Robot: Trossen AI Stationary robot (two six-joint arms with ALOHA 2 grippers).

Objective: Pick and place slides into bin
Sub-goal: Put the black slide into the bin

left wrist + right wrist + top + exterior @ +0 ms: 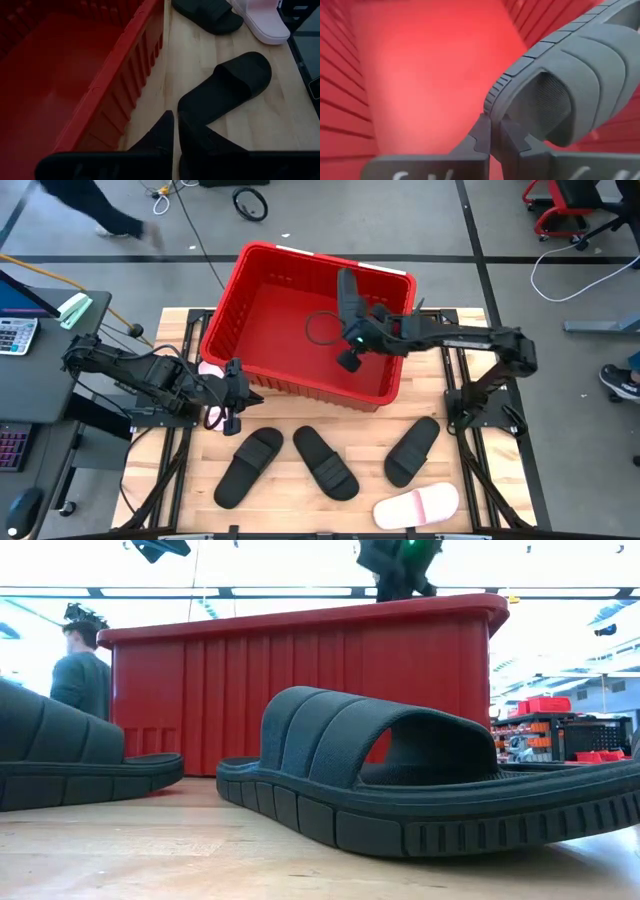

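Observation:
The red bin (268,258) stands at the table's far middle; it also shows in the low view (300,680). My right gripper (349,350) is over the bin's inside, shut on a black slide (346,292). My left gripper (238,398) is shut and empty by the bin's near left corner. A pink slide (207,368) lies mostly hidden under the left arm. Three black slides (250,465), (325,462), (412,450) and a pink slide (417,505) lie flat on their soles on the near half of the table. My right gripper pinches the edge of the black slide's sole (494,102) between its two fingers, at one end of the slide. The slide is lifted clear above the bin's floor. It reaches away from the fingers, with its strap opening (550,105) facing the wrist camera.
A thin black cord loop (320,328) shows over the bin's floor. The nearest black slide (230,87) lies just past my left fingers, at an angle to the bin's near wall (125,95), with bare table between. A desk with a calculator (15,335) stands left of the table. A person (80,675) stands beyond the bin.

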